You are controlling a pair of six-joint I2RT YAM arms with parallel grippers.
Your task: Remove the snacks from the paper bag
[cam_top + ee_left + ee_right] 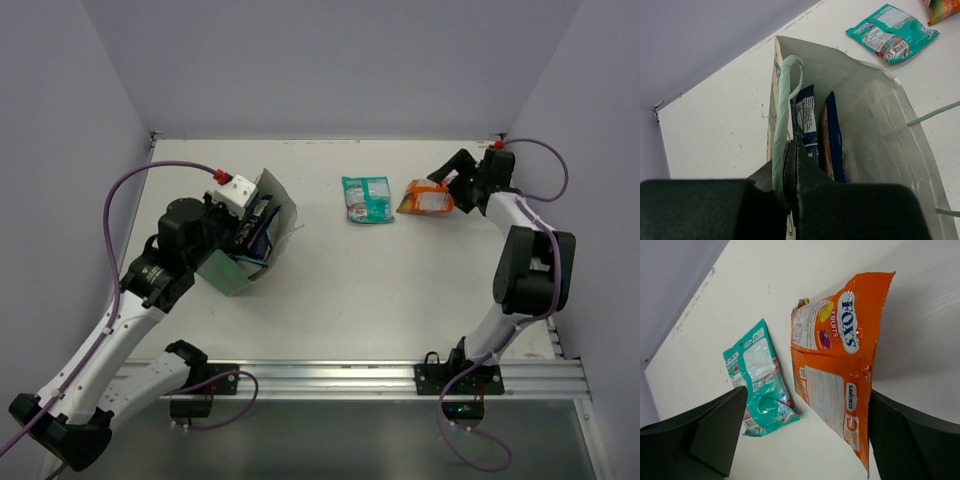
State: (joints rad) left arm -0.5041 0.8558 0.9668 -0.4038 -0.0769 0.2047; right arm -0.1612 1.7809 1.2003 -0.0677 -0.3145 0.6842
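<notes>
Left fingers [791, 167] are clamped tight on the paper bag [875, 115] rim and a string handle [785, 85]. The bag mouth gapes beside them, with two blue packets [807, 120] on edge inside, long axes running ahead of the fingers. Right fingers [447, 183] are spread wide and grip nothing; the orange packet [832, 365] is tilted up off the desk [765, 280] between them, long axis pointing away, with the teal packet [760, 380] just outside one finger.

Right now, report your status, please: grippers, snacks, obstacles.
Left gripper shut on paper bag rim. Right gripper open around orange packet. Teal packet out, blue packets in bag. Nothing blocking.
</notes>
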